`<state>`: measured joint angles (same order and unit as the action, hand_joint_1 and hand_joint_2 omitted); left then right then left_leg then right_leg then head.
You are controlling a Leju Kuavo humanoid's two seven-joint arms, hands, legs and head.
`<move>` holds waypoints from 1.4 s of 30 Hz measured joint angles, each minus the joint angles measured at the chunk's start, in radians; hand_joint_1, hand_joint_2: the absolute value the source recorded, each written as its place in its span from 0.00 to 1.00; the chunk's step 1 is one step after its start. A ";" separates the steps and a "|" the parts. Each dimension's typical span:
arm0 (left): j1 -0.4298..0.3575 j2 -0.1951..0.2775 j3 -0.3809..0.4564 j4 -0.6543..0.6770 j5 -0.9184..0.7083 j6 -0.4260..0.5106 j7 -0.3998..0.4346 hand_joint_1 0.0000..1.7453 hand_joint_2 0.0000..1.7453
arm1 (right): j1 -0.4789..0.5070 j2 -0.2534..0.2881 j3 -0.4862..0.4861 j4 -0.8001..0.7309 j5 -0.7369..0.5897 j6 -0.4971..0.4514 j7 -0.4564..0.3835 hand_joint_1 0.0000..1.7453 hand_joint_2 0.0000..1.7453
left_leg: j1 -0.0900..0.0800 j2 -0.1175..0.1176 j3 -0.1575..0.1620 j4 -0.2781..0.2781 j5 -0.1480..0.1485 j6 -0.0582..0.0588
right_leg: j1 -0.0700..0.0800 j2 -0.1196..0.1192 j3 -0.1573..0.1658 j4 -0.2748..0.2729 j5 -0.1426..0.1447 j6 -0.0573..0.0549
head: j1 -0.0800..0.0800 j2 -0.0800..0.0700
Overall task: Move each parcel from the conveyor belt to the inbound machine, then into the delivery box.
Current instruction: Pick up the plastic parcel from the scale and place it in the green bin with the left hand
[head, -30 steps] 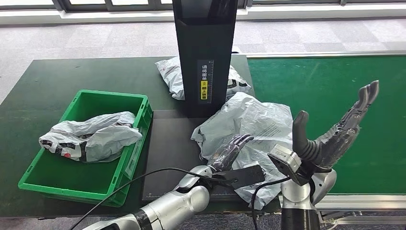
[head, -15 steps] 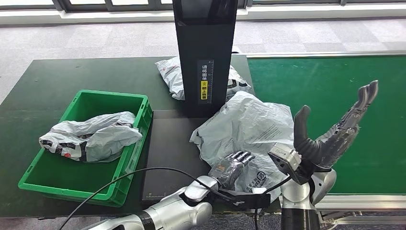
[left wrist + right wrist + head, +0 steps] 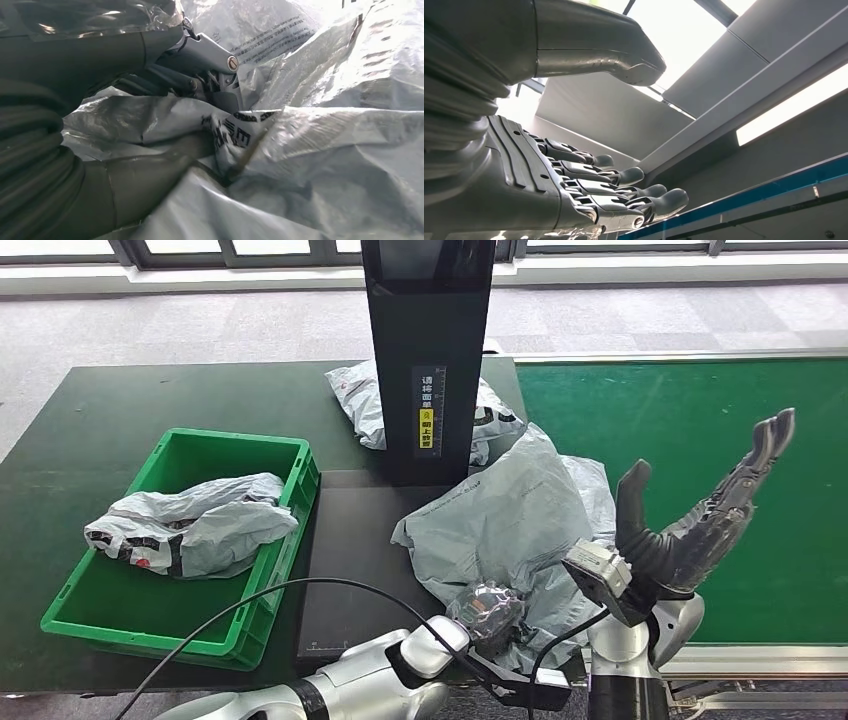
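Observation:
A crumpled grey parcel (image 3: 510,515) lies half on the black scale plate (image 3: 350,540) of the inbound machine, beside its black column (image 3: 428,350). My left hand (image 3: 487,608) grips the parcel's near edge, fingers curled into the plastic. In the left wrist view the thumb (image 3: 140,175) and fingers (image 3: 200,55) pinch a fold of the parcel (image 3: 325,150) with printed lettering. My right hand (image 3: 700,520) is raised over the near edge of the green conveyor belt (image 3: 700,410), fingers spread and holding nothing; the right wrist view shows its fingers (image 3: 624,192) apart against the ceiling.
The green delivery box (image 3: 170,640) stands at the left of the dark table with one grey parcel (image 3: 190,525) in it. Another grey parcel (image 3: 362,400) lies behind the column. A black cable (image 3: 250,605) loops over the plate's near edge.
My left hand has moved down and closed its fingers on the parcel's near edge. The parcel has bunched up a little but stays in about the same place. The right hand stays raised.

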<state>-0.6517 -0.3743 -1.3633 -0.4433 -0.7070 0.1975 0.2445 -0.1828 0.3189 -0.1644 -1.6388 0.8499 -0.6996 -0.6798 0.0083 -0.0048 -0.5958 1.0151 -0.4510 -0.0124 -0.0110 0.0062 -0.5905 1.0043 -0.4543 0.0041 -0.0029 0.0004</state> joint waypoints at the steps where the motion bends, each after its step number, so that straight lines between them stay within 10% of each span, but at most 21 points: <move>1: -0.001 0.000 -0.001 0.001 -0.002 0.000 0.001 1.00 1.00 | 0.000 0.000 0.000 0.000 0.000 0.000 0.000 0.00 1.00 | 0.000 0.000 0.000 0.000 0.000 0.000 | 0.000 0.000 0.000 0.000 0.000 0.000 | 0.000 0.000; 14: -0.002 -0.002 -0.011 0.010 -0.067 0.013 0.046 1.00 1.00 | 0.000 0.000 0.000 0.000 -0.003 0.000 0.000 0.00 1.00 | 0.000 0.000 0.000 0.000 0.000 0.000 | 0.000 0.000 0.000 0.000 0.000 0.000 | 0.000 0.000; 24: -0.007 0.005 0.011 0.014 -0.223 0.344 0.200 1.00 1.00 | 0.014 0.000 -0.009 -0.018 0.011 0.000 0.025 0.00 1.00 | 0.000 0.000 0.000 0.000 0.001 0.000 | 0.000 0.000 -0.001 0.000 0.000 0.000 | 0.000 0.000; 27: 0.025 0.026 0.172 -0.131 -0.544 0.478 0.222 1.00 1.00 | 0.023 0.000 -0.016 -0.032 0.020 -0.001 0.036 0.00 1.00 | 0.000 0.000 -0.001 0.000 0.001 0.000 | -0.001 0.000 -0.001 0.000 0.000 0.000 | 0.000 0.000; 30: 0.105 0.035 0.481 -0.379 -0.800 0.503 0.033 1.00 1.00 | 0.025 -0.001 -0.022 -0.034 0.022 -0.001 0.033 0.00 1.00 | 0.000 0.003 -0.001 0.000 0.000 0.000 | -0.001 0.003 -0.003 0.000 0.000 0.000 | 0.000 0.000; 35: 0.209 0.031 0.947 -0.734 -0.746 0.505 -0.245 1.00 1.00 | 0.031 -0.002 -0.054 -0.034 0.015 -0.001 0.024 0.00 1.00 | 0.000 0.009 -0.001 0.000 -0.001 -0.002 | 0.001 0.009 -0.005 0.001 0.001 -0.001 | 0.000 0.000; 42: 0.291 0.026 1.304 -1.058 -0.584 0.506 -0.390 1.00 1.00 | 0.038 -0.002 -0.087 -0.036 0.003 -0.001 0.022 0.00 1.00 | 0.001 0.008 -0.001 -0.001 0.000 -0.003 | 0.003 0.009 -0.005 0.001 0.000 -0.002 | 0.000 0.000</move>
<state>-0.3607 -0.3488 -0.0593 -1.5013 -1.2912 0.7031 -0.1452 -0.1452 0.3168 -0.2511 -1.6752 0.8527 -0.7004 -0.6580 0.0095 0.0035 -0.5971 1.0143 -0.4513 -0.0157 -0.0085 0.0154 -0.5954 1.0056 -0.4541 0.0021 -0.0029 0.0004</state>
